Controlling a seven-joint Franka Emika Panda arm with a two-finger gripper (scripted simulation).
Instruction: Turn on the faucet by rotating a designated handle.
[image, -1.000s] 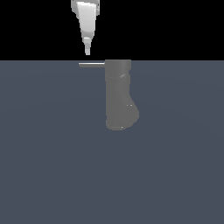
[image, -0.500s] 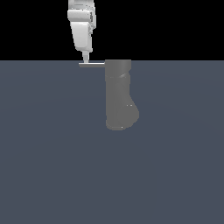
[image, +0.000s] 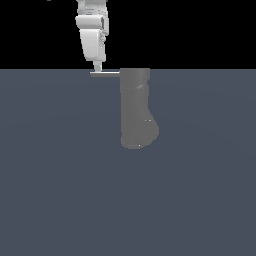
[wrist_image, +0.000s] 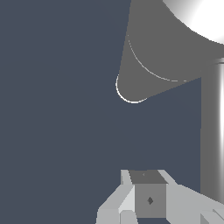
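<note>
The faucet (image: 136, 107) is a matte grey upright body, wider at its lower end, standing on the dark blue-grey floor. Its handle (image: 106, 74) is a thin light rod jutting from the top towards the exterior view's left. My white gripper (image: 97, 69) hangs straight down, and its narrow tip meets the outer end of the handle from above. The fingers look pressed together and hold nothing. In the wrist view the faucet (wrist_image: 153, 52) fills the upper part, the handle (wrist_image: 212, 131) runs along one edge, and the gripper (wrist_image: 148, 183) sits beside it.
The flat dark blue-grey floor (image: 60, 190) spreads around the faucet, with black background above it. No other objects show.
The gripper has come down from above to the handle's outer end. The handle and the faucet have not visibly turned.
</note>
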